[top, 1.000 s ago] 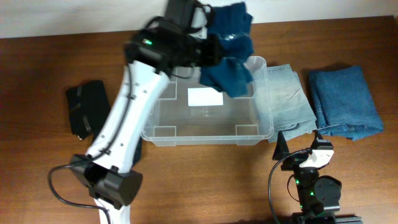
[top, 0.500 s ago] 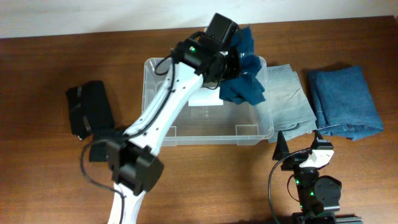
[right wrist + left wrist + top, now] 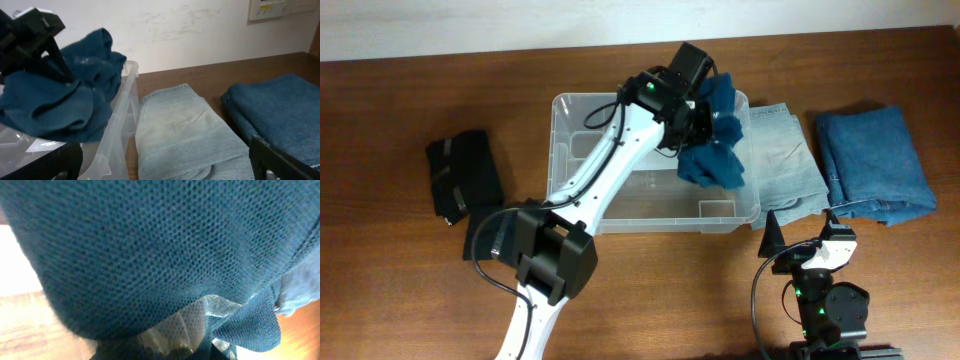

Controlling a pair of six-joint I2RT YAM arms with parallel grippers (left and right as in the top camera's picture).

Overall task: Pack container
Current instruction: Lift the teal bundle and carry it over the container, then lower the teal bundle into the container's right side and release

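Observation:
The container (image 3: 620, 205), a clear plastic bin, stands mid-table; its near wall (image 3: 117, 130) also shows in the right wrist view. My left gripper (image 3: 698, 118) is shut on a bunched dark teal knit garment (image 3: 718, 145) that hangs over the container's right end. That garment (image 3: 150, 250) fills the left wrist view and hides the jaws. In the right wrist view the garment (image 3: 60, 105) droops inside the bin beneath the black left gripper body (image 3: 30, 30). My right gripper (image 3: 165, 170) stands open and holds nothing, low at the table's front right (image 3: 798, 240).
Folded light-blue jeans (image 3: 780, 160) lie against the container's right side. A folded blue cloth (image 3: 875, 165) lies further right. A black garment (image 3: 465, 175) lies left of the bin. The right arm's base (image 3: 830, 310) sits at the front edge.
The left arm has swung the teal garment from behind the bin's back rim to the right and lower, over the bin's right end. The right arm has not moved.

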